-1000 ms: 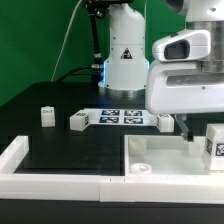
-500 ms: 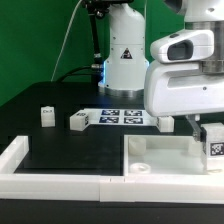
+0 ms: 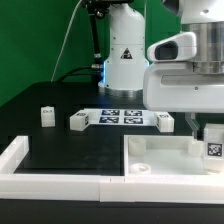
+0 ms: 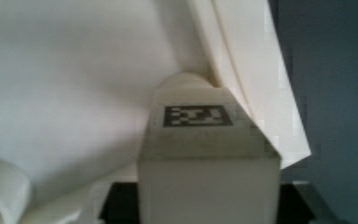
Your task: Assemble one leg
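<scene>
At the counter's front corner on the exterior view's right, the gripper (image 3: 210, 132) hangs over the white tabletop (image 3: 160, 150) and is clenched on the leg (image 3: 213, 146). The leg's black-and-white tag faces the exterior camera. In the wrist view the leg (image 4: 201, 160) fills the centre with its tag turned up toward the lens, and its far end lies close against a raised white rim of the tabletop (image 4: 87, 80). Whether the two touch cannot be told.

Toward the counter's back edge, the marker board (image 3: 122, 116) lies flat on the black surface. A second leg (image 3: 80, 121) rests just beside its end on the exterior view's left, and a third leg (image 3: 165, 121) just beside its other end. A fourth leg (image 3: 45, 116) stands apart, nearer the counter's edge on the exterior view's left. A white rail (image 3: 55, 186) borders the counter's front edge.
</scene>
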Robot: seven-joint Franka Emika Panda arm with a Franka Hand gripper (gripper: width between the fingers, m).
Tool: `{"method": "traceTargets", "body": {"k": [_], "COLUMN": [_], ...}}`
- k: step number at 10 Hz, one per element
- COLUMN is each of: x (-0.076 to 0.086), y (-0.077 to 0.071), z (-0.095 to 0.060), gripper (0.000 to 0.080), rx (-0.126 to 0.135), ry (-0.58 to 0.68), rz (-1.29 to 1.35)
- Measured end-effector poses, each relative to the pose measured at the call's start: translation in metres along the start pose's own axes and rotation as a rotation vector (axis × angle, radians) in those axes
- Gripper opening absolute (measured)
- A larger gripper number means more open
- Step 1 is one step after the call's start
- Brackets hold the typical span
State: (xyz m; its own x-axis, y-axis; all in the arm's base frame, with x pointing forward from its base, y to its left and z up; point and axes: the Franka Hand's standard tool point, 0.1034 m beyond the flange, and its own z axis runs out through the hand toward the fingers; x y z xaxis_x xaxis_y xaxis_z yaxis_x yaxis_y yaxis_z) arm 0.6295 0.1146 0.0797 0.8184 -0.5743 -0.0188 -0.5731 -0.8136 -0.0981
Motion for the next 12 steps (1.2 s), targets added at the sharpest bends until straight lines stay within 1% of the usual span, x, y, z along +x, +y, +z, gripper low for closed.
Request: {"method": "traceTargets", "body": {"k": [1, 2, 3, 4, 6, 7, 8, 9, 10, 11, 12], "x": [-0.0003, -0.0006, -0.0002, -0.0002, 0.0017, -0.0013, -0.002, -0.0023, -0.0033, -0.0038, -0.0043], "y": [0.0003, 0.0005, 0.001, 0.0023, 0.0043, 0.0012, 0.0005, 0.0001, -0.0011, -0.0023, -0.004], "z": [0.0006, 0.001, 0.0012, 0.0013, 0.0013, 0.0018, 0.0019, 0.0018, 0.0017, 0.0015, 0.0009], "gripper": [0.0292, 0.0292, 0.0292, 0.0292, 0.0294, 0.0294, 0.04, 0.0538, 0.0614, 0.0642, 0.0642], "rx": [-0.006, -0.008, -0.008, -0.005, 0.007, 0.014, 0.014, 0.015, 0.015, 0.014, 0.015], "ry": [0.005, 0.012, 0.022, 0.025, 0.001, -0.011, -0.011, -0.011, -0.011, -0.008, -0.005], "rz": [0.158, 0.286, 0.47, 0.607, 0.724, 0.839, 0.797, 0.753, 0.71, 0.574, 0.418]}}
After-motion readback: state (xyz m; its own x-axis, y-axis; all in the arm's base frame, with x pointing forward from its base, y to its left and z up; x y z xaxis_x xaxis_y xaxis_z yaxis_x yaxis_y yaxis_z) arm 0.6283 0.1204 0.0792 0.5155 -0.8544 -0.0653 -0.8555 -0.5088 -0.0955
